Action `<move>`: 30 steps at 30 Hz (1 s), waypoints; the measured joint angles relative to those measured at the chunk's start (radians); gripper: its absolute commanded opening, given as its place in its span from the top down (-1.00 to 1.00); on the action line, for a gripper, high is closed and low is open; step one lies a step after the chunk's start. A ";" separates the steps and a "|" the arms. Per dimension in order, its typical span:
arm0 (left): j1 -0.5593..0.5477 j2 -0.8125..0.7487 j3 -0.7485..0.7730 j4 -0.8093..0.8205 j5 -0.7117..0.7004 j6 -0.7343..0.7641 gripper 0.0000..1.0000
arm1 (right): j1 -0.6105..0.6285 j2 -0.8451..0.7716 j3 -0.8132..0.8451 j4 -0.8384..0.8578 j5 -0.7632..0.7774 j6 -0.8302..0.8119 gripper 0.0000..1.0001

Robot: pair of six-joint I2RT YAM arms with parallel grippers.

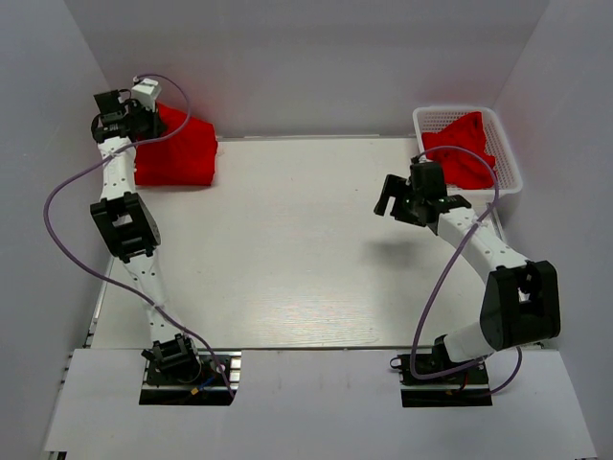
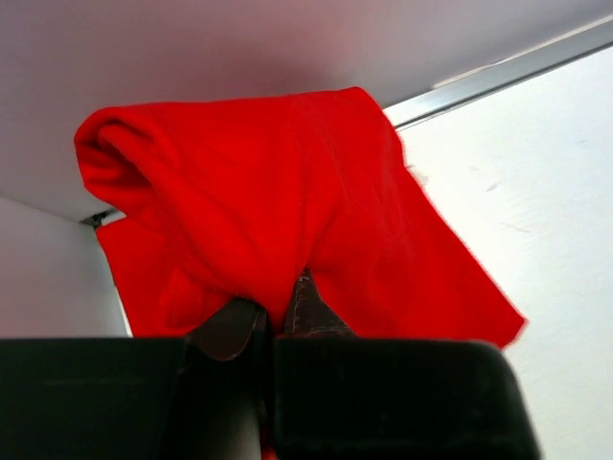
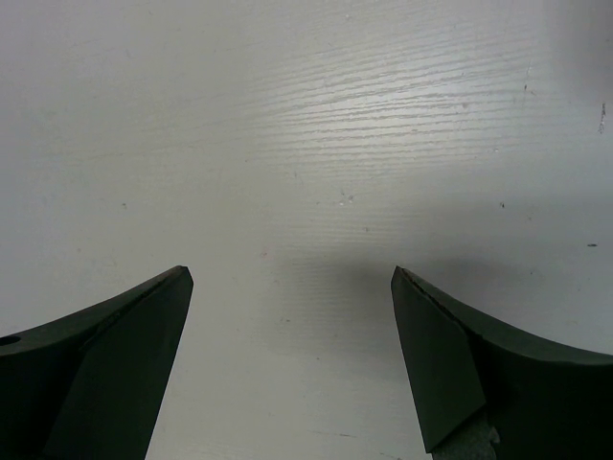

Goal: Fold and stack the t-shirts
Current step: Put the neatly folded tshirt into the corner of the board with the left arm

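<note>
A red t-shirt (image 1: pixel 180 151) lies bunched in the far left corner of the table, against the back wall. My left gripper (image 1: pixel 153 117) is shut on a fold of it; in the left wrist view the cloth (image 2: pixel 287 192) rises in a hump from the pinched fingers (image 2: pixel 305 305). More red t-shirts (image 1: pixel 462 149) lie crumpled in the white mesh basket (image 1: pixel 510 158) at the far right. My right gripper (image 1: pixel 397 199) hovers over bare table just left of the basket, and in its wrist view the right gripper (image 3: pixel 292 276) is open wide with nothing between its fingers.
White walls close in the table at the back and on both sides. The left arm's purple cable (image 1: pixel 57 206) loops out to the left. The white tabletop (image 1: pixel 297 249) spreads between the two arms.
</note>
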 measured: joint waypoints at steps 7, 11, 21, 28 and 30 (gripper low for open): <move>0.015 0.066 -0.001 0.088 -0.116 -0.023 -0.92 | 0.000 0.046 0.043 -0.018 0.003 0.003 -0.81; 0.019 0.080 -0.001 0.148 -0.220 -0.071 -1.00 | 0.000 0.079 0.070 -0.036 0.003 0.003 -0.81; 0.023 0.082 -0.006 0.217 -0.335 -0.131 -1.00 | 0.002 0.111 0.105 -0.061 0.003 -0.009 -0.81; 0.003 0.053 -0.064 0.179 -0.298 -0.202 -1.00 | 0.003 0.075 0.100 -0.076 0.002 -0.017 -0.81; -0.006 0.036 -0.070 0.142 -0.277 -0.238 -1.00 | 0.002 0.043 0.090 -0.076 0.002 -0.017 -0.81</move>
